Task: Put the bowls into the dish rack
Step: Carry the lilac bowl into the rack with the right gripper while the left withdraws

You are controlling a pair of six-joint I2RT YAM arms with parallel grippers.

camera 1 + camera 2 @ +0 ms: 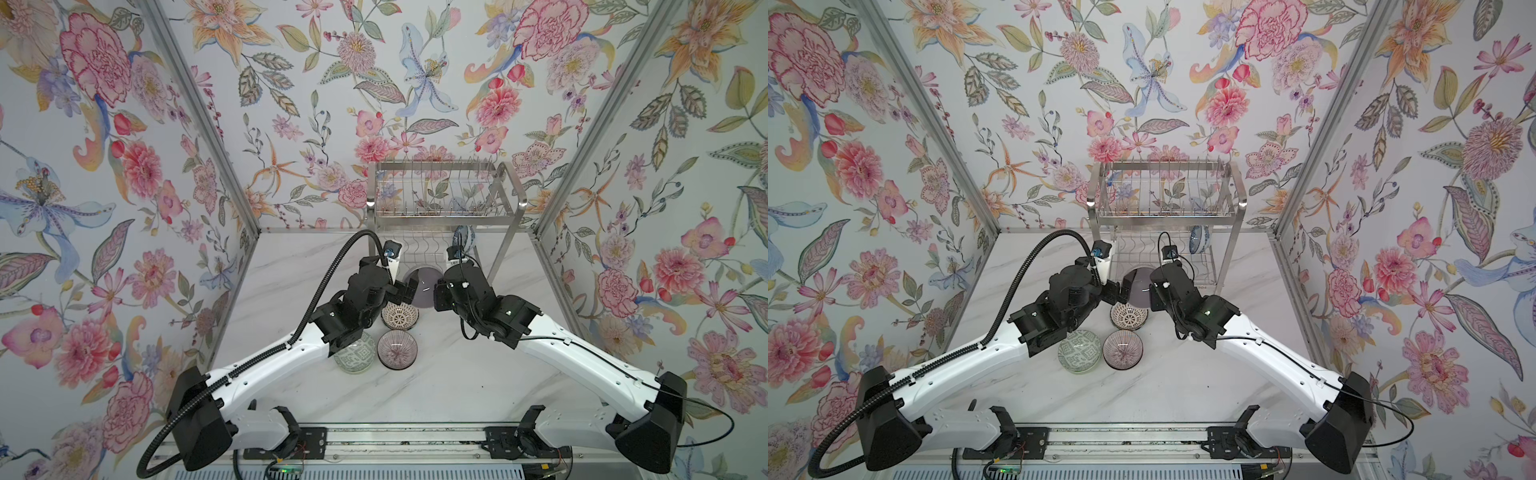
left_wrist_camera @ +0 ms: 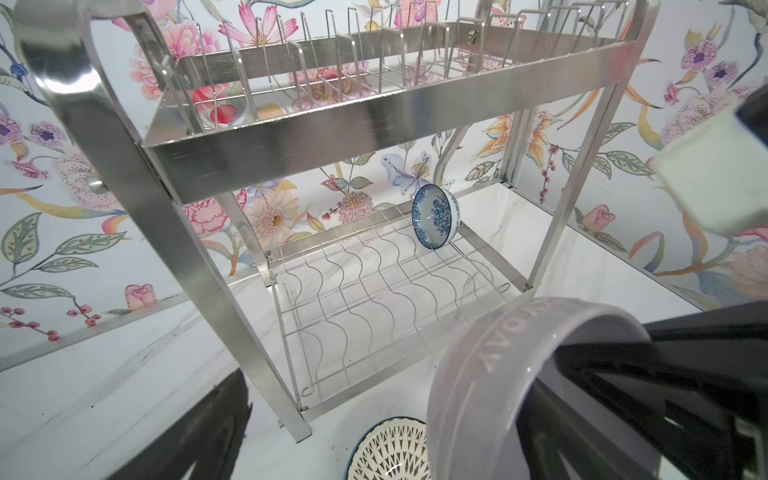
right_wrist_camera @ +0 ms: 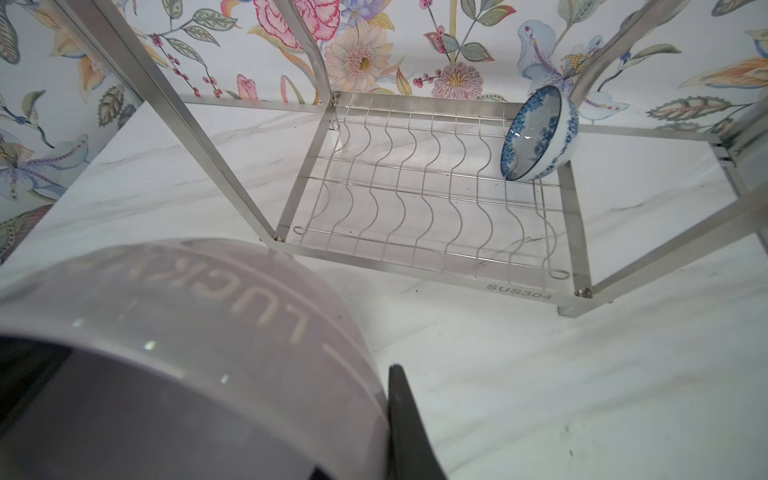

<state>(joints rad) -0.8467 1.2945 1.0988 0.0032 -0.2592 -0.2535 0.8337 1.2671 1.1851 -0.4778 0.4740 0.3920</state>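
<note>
While the right tool [image 1: 437, 296] is clamping the wall of the lilac round ceramic bowl [image 1: 424, 286] and holding it on edge in the air just in front of the two-tier stainless steel wire dish rack [image 1: 436, 166], I am worrying that so narrow a pinch is going to let the slick bowl swivel or slide out. It would be dropping onto the white lattice-patterned bowl [image 1: 400, 316] sitting on the marble table [image 1: 457, 374] right beneath. The left tool [image 1: 409, 291] is standing spread wide at the bowl's other edge, gripping nothing, and risks nudging it when pulling away. A blue floral bowl [image 2: 435, 216] is already leaning in the lower shelf's far corner.
</note>
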